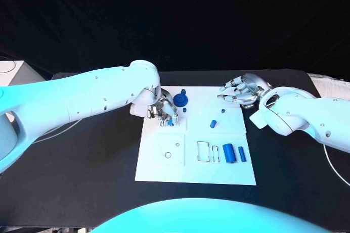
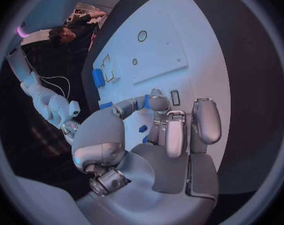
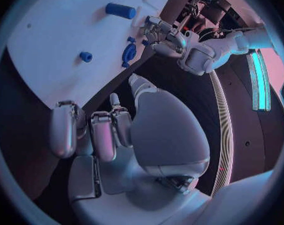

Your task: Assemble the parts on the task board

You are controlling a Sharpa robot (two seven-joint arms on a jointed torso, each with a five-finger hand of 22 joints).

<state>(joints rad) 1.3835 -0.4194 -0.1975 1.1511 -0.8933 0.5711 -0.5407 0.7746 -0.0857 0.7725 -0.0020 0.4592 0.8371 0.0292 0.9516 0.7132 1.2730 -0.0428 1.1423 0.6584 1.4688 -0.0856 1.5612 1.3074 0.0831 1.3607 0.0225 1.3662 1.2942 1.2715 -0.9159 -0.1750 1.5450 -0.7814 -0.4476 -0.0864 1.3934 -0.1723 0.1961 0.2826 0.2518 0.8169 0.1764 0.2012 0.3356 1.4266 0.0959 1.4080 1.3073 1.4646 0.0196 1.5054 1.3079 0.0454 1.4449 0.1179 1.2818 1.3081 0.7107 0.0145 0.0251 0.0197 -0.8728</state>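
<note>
The white task board lies mid-table. My left hand hovers over its upper left part and pinches a small blue part between thumb and a finger; the same part peeks out at the fingertips in the left wrist view. My right hand hangs at the board's far right corner, fingers apart, holding nothing. A blue gear and a small blue peg sit beside the left hand. A blue cylinder lies mid-board. The right wrist view shows the gear, the cylinder and the left hand.
Two longer blue pieces lie on the board's right side next to two rectangular slots. A round hole is on the raised left panel. Black table surrounds the board.
</note>
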